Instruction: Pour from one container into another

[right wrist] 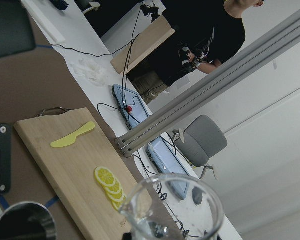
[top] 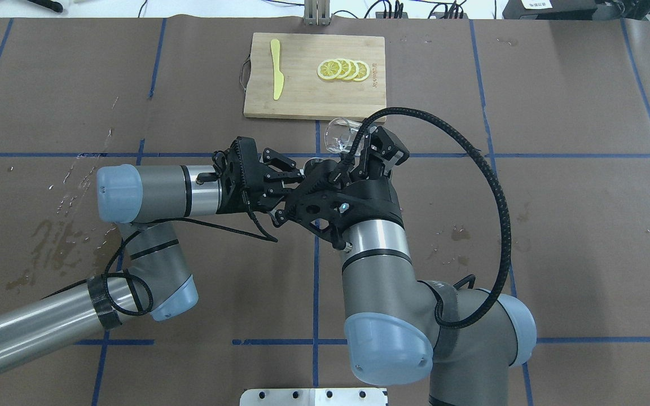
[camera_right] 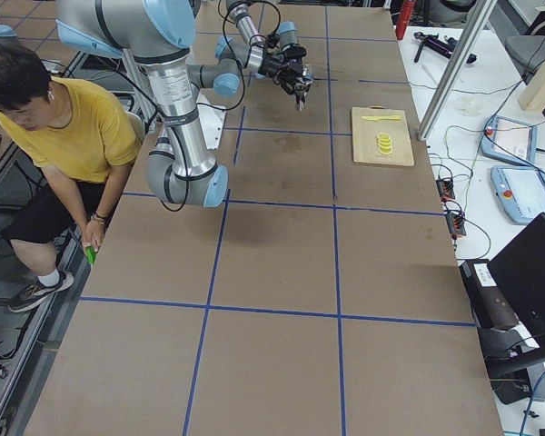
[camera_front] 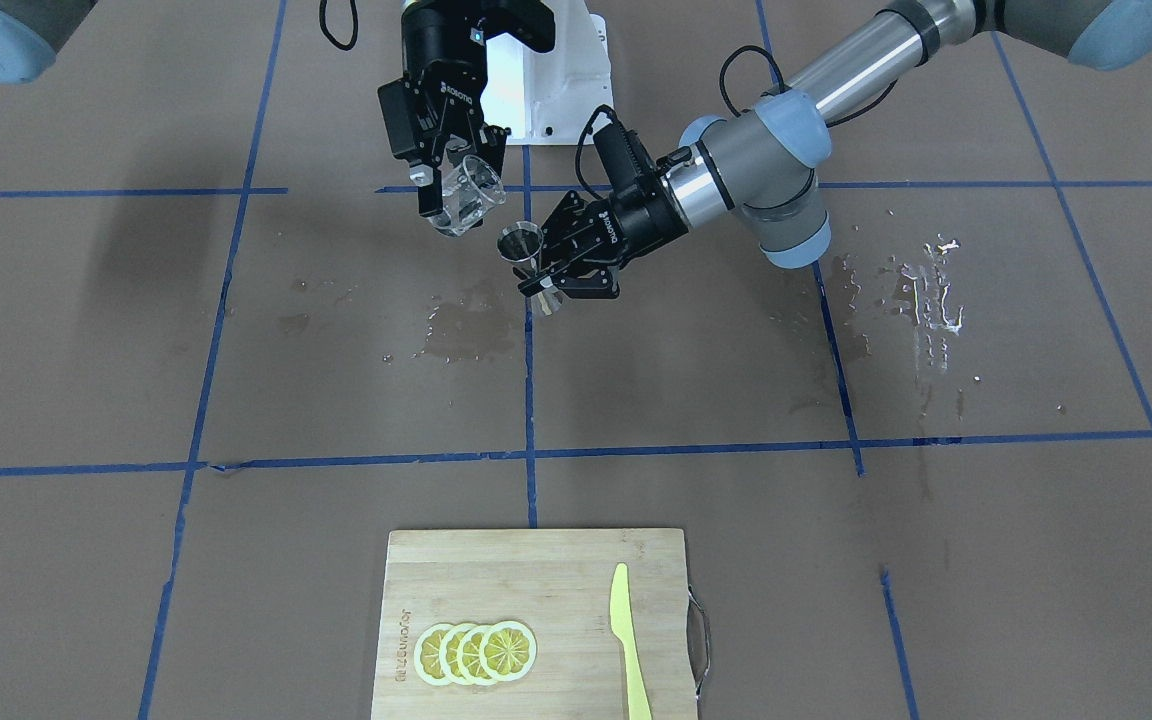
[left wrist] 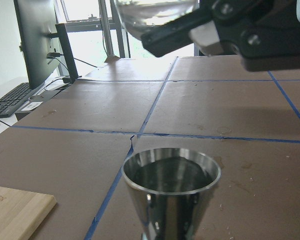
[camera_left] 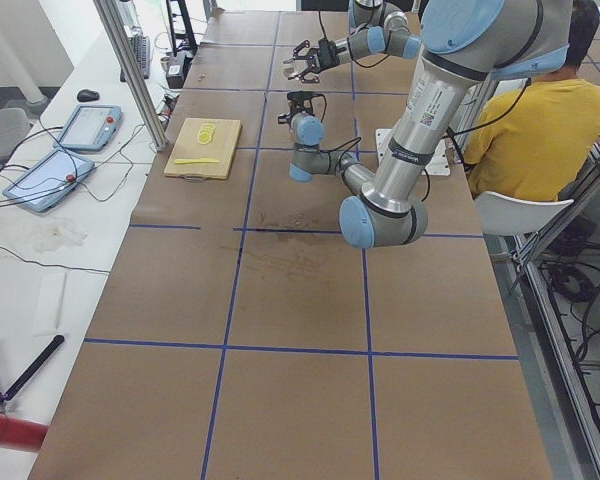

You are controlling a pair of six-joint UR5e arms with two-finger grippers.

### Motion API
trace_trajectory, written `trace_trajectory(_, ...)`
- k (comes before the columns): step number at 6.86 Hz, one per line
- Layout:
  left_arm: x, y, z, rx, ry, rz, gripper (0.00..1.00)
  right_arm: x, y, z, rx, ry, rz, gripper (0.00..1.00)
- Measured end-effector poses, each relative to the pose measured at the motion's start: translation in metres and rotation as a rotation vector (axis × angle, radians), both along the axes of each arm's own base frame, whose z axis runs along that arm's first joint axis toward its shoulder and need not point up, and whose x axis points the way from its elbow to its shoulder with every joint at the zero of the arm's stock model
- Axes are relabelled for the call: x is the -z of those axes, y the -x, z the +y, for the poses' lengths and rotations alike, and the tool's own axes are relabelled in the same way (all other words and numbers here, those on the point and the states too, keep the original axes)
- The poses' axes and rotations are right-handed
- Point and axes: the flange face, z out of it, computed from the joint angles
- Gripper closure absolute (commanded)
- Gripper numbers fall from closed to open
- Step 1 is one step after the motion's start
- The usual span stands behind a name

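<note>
Right gripper (camera_front: 458,180) is clamped on the glass cup (camera_front: 473,197), which is tilted with its mouth toward the jigger (camera_front: 520,243), just above and beside it. Left gripper (camera_front: 540,281) is clenched at the jigger's waist and holds it upright, evidently to catch the pour. Both hang above the tabletop, mid-width, nearer the robot's edge.
</note>
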Motion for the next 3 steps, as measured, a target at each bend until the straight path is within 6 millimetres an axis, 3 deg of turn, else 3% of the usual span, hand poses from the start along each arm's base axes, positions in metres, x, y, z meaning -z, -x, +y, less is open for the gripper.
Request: trace_trajectory(3, -0.001, 0.001, -0.001, -0.011, 0.041, 0.011, 1.0, -0.023, -0.016, -0.028, -0.038, 0.042, -0.049, 1.0)
